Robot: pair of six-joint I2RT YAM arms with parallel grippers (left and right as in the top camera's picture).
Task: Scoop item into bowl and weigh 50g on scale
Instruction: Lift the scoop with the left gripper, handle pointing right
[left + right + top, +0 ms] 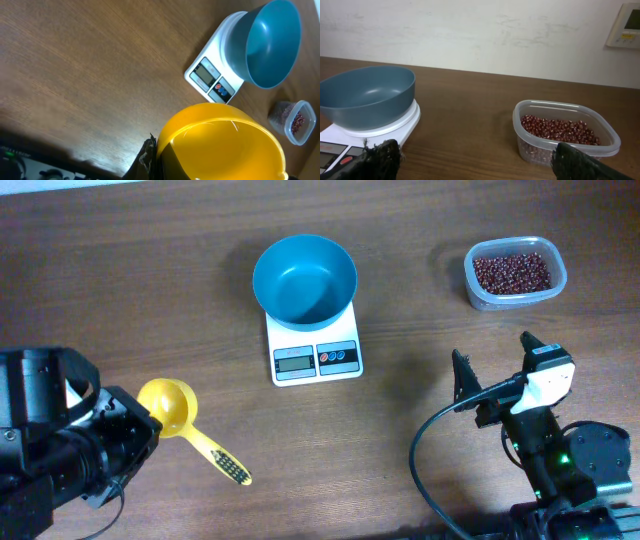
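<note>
Black right arm (pixel 535 430) sits low and level, jaws wide, facing beans (pixel 559 131).

No lettering could be read anywhere in the scene. The scale (pixel 315 350), standing toward the middle of the desk (pixel 150 290), showed a grey display (pixel 295 361) with no legible digits, and the marks on its red and blue buttons (pixel 337 357) were too small to make out. A wall panel (pixel 626 25) behind the desk carried a yellowish strip (pixel 621 36), its print blurred.
</note>
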